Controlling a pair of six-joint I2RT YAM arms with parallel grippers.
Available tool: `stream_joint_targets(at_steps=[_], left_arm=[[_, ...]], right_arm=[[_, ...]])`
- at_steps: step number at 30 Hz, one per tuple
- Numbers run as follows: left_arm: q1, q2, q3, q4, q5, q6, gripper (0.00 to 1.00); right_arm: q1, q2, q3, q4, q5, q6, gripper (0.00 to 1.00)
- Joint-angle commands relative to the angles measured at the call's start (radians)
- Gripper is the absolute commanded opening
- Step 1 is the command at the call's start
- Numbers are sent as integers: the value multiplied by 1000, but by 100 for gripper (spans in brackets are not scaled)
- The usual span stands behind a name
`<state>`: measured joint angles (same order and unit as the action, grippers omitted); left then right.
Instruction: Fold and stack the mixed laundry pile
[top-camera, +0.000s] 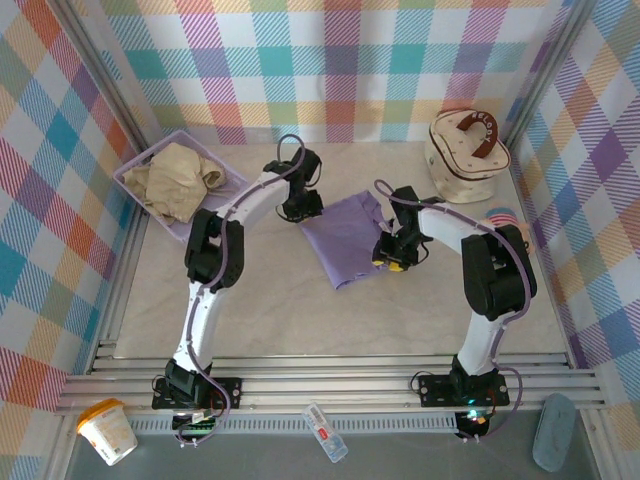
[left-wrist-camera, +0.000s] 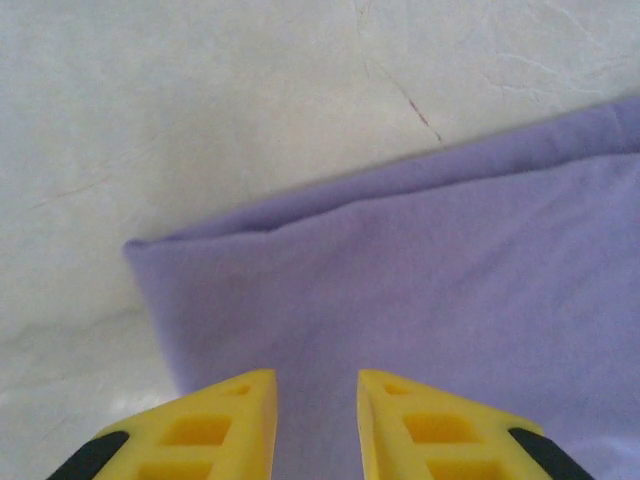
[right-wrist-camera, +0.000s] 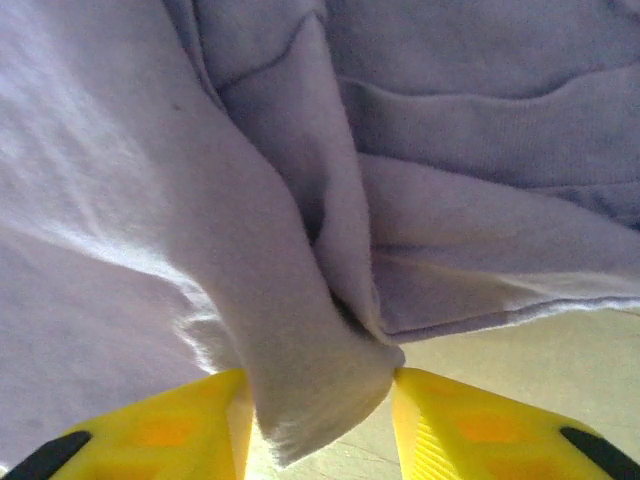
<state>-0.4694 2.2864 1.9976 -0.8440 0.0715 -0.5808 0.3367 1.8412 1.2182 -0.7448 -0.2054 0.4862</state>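
Note:
The lavender-purple T-shirt (top-camera: 345, 240) lies folded flat in the middle of the table. My left gripper (top-camera: 300, 210) hovers over its far left corner, open, its yellow fingers (left-wrist-camera: 235, 415) apart above the smooth cloth (left-wrist-camera: 420, 290), holding nothing. At the shirt's right edge my right gripper (top-camera: 392, 262) is open around a bunched fold of the purple cloth (right-wrist-camera: 310, 400), lifted slightly off the table. The beige-cream garment (top-camera: 178, 178) lies crumpled in the lavender basket (top-camera: 150, 152) at the far left.
A cream round case (top-camera: 467, 152) with a brown handle stands at the back right. Plaid walls close in the table on three sides. Below the front rail lie a cup (top-camera: 108, 430), a small bottle (top-camera: 325, 432) and a grey object (top-camera: 553, 430).

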Motion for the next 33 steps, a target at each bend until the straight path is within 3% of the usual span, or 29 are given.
stream_joint_targets(at_steps=[1, 5, 13, 19, 22, 24, 30, 33], left_arm=[[2, -40, -62, -19, -15, 10, 27], [4, 19, -74, 8, -51, 11, 26], [19, 208, 197, -117, -75, 32, 19], [10, 219, 140, -157, -101, 99, 12], [8, 213, 99, -172, -128, 135, 12], [9, 204, 78, -170, -136, 151, 12], [8, 196, 84, -165, -116, 159, 13], [4, 193, 107, -173, -103, 159, 18]], right_arm=[[-2, -10, 10, 16, -5, -9, 29], [-3, -55, 46, -13, 27, -24, 18], [-4, -90, 99, -108, 43, -55, 12], [-12, -91, 153, -146, 168, -97, 11], [-45, -56, 169, -165, 308, -133, 7], [-89, -27, 158, -133, 326, -152, 7], [-165, 141, 182, -55, 254, -172, 10], [-165, 133, 185, -46, 235, -165, 22]])
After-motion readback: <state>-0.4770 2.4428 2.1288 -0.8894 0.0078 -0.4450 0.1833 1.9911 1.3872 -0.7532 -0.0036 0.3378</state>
